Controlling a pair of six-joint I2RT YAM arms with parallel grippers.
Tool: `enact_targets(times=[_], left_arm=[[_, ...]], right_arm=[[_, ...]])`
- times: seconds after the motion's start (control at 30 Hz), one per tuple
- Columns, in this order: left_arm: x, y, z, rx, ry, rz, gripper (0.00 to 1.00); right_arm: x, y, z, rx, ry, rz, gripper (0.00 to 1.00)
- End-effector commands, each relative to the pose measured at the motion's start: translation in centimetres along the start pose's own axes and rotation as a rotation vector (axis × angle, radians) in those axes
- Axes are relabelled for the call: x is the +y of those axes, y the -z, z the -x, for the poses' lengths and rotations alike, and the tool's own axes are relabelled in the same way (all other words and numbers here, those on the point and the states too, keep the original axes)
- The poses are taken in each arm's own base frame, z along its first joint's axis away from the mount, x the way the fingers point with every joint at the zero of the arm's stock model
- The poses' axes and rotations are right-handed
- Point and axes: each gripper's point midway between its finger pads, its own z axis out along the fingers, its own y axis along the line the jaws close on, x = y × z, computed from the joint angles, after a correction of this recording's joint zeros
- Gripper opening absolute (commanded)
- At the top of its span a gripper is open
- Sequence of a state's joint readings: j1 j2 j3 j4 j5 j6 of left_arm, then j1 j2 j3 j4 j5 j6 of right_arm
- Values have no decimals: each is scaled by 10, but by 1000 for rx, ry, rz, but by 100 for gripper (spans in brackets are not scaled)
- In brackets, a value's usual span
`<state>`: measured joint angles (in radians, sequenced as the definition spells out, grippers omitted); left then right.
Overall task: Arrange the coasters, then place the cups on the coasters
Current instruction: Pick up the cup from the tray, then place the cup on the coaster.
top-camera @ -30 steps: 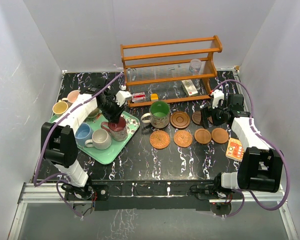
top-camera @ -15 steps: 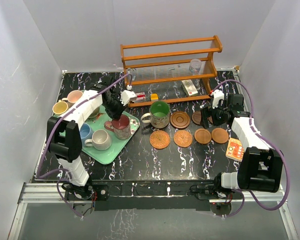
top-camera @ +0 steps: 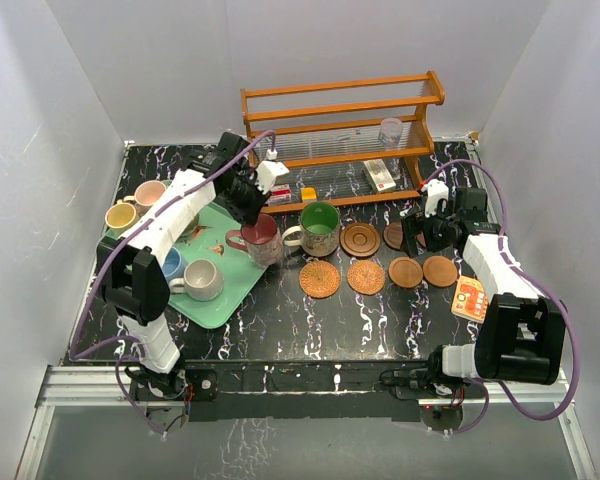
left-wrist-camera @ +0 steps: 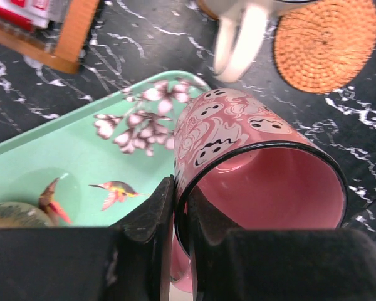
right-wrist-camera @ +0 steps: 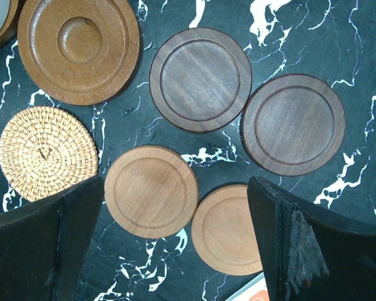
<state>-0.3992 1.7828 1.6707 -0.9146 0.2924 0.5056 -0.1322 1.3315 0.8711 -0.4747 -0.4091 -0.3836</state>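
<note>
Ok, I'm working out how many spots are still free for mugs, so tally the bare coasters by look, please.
Woven coasters: 2
Dark wood coasters: 2
Light smooth wood coasters: 2
Mid-brown coaster with a sunken centre: 1
Total: 7 bare coasters

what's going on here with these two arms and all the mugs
The left claw is shut on the rim of a maroon mug, holding it at the right edge of the green tray, the side nearest the coasters. The right claw hangs open over those coasters. A green mug stands among them, apparently on one. A cream mug and a blue mug sit on the tray.
</note>
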Motion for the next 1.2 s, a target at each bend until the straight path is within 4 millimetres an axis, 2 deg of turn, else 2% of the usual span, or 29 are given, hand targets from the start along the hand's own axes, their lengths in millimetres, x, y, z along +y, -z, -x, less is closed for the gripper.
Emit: enact_targets(times=[0.0,0.23,0.37,0.57,0.7,0.87,1.0,1.17], left_arm=[[-40,47,24,-92,19,-22,0],[-82,54,39,-183,-45,-84,0],[-88,60,57,-246,-79,-57,0],[-82,74,108,-388,-66,11,0],[-77,86,152,-476,-17,78,0],[-61,92,197,-555,17,190,0],[-41,95,227,-626,55,318,0],[-37,85,259,-684,114,344,0]], right_arm=[[-10,3,14,-33,16,-36,98],[-7,5,17,-47,16,-26,98],[-2,14,33,-86,26,-6,97],[6,50,97,-197,77,30,94],[20,78,149,-302,86,87,91],[40,105,200,-413,73,151,86],[61,118,229,-474,78,189,83],[89,123,251,-523,71,230,82]])
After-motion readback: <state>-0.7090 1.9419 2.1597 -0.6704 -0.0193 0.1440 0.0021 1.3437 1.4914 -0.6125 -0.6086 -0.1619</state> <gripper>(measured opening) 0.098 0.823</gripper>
